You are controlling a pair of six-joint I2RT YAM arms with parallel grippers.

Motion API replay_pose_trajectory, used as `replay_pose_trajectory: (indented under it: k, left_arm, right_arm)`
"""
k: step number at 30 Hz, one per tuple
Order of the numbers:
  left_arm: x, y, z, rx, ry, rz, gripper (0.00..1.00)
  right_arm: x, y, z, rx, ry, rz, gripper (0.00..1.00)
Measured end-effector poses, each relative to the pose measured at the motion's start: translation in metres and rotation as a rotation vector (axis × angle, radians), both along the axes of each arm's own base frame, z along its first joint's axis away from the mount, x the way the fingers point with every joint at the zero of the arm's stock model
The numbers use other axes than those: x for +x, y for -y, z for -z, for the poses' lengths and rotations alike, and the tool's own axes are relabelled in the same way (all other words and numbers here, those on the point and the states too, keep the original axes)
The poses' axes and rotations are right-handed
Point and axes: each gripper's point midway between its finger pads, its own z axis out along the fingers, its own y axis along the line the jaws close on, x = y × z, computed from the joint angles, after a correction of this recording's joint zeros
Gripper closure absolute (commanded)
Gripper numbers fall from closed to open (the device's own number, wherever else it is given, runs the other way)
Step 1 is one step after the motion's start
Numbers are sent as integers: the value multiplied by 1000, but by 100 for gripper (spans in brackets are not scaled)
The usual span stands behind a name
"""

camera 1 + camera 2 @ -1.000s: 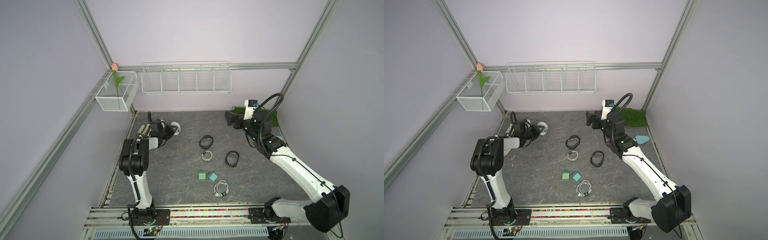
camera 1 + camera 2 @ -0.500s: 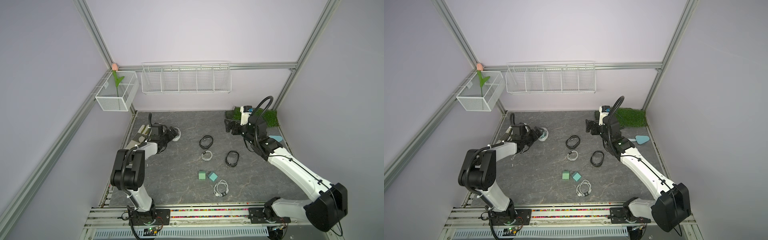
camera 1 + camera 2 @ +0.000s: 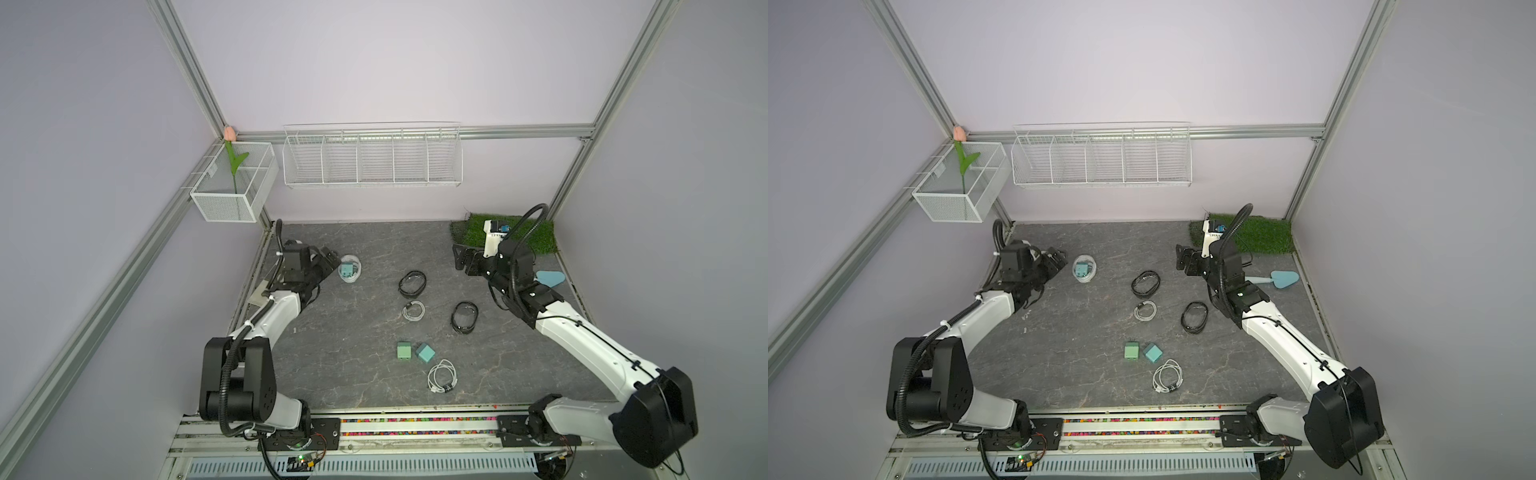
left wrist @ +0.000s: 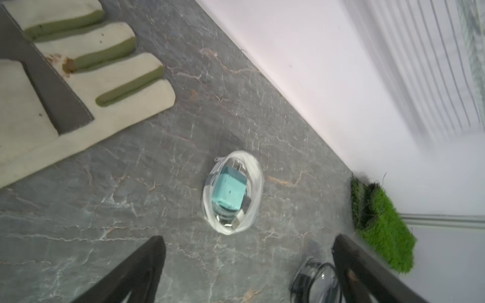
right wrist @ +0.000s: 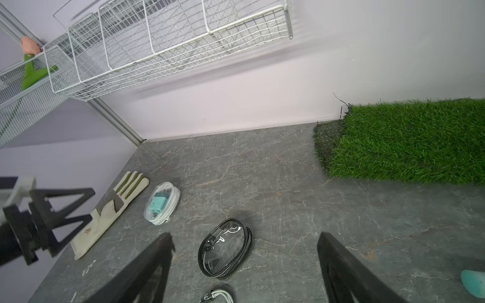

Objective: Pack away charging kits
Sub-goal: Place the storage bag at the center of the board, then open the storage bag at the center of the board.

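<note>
A teal charger block [image 3: 348, 270] lies inside a clear white-rimmed case [image 4: 254, 168] at the back left; it also shows in the right wrist view as a teal block [image 5: 158, 204]. My left gripper [image 3: 331, 260] stands open just left of that case with nothing between its fingers [image 4: 147, 262]. Two more teal blocks [image 3: 403, 351] [image 3: 425, 353] lie side by side near the front. One white coiled cable [image 3: 413, 310] lies mid-floor, another [image 3: 442, 376] by the front edge. My right gripper [image 3: 461, 260] hovers open at the back right, and a black-rimmed case [image 5: 225, 249] lies below it.
Two black-rimmed cases [image 3: 412, 284] [image 3: 464, 317] lie mid-floor. A beige and green glove [image 4: 78, 78] lies by the left wall. A grass mat [image 3: 538, 239] and a light-blue trowel [image 3: 549, 278] are at the back right. A wire basket [image 3: 372, 156] and a mesh box [image 3: 235, 189] hang on the walls.
My left gripper has opened and drawn back a little from the white-rimmed case, rising as its arm folds back. My right gripper has come down near the grass mat.
</note>
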Motion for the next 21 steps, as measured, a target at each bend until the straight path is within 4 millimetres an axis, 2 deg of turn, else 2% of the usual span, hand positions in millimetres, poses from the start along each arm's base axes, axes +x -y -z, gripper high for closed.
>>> replay_pose_trajectory:
  k: [2, 3, 5, 6, 7, 9, 10, 12, 14, 16, 21]
  left_arm:
    - [-30, 4, 16, 38, -29, 24, 0]
    - [-38, 8, 11, 62, -20, 42, 0]
    - [-38, 22, -17, 118, 36, 81, 0]
    - [-32, 33, -39, 143, 85, 107, 0]
    - [-26, 48, -63, 163, 142, 137, 0]
    - [-22, 83, -97, 198, 237, 208, 0]
    - [-23, 108, -108, 220, 271, 260, 2]
    - [-26, 156, -115, 243, 296, 370, 3]
    - [-24, 195, -107, 278, 292, 465, 1]
    - [-21, 225, -85, 343, 262, 545, 1]
    - [-21, 268, -12, 534, 128, 723, 3]
  right_arm:
    - [3, 1, -7, 17, -21, 21, 11]
    - [6, 2, -11, 32, -34, 44, 11]
    - [11, 3, -22, 50, -47, 71, 11]
    - [12, 4, -25, 51, -45, 77, 11]
    - [12, 6, -27, 48, -42, 88, 11]
    - [9, 10, -23, 37, -48, 104, 11]
    - [7, 14, -17, 26, -61, 116, 11]
    - [2, 25, -2, 0, -106, 157, 11]
    - [0, 41, 14, -24, -160, 219, 11]
    - [-3, 61, 31, -46, -214, 294, 11]
    - [-20, 102, 70, -86, -302, 427, 11]
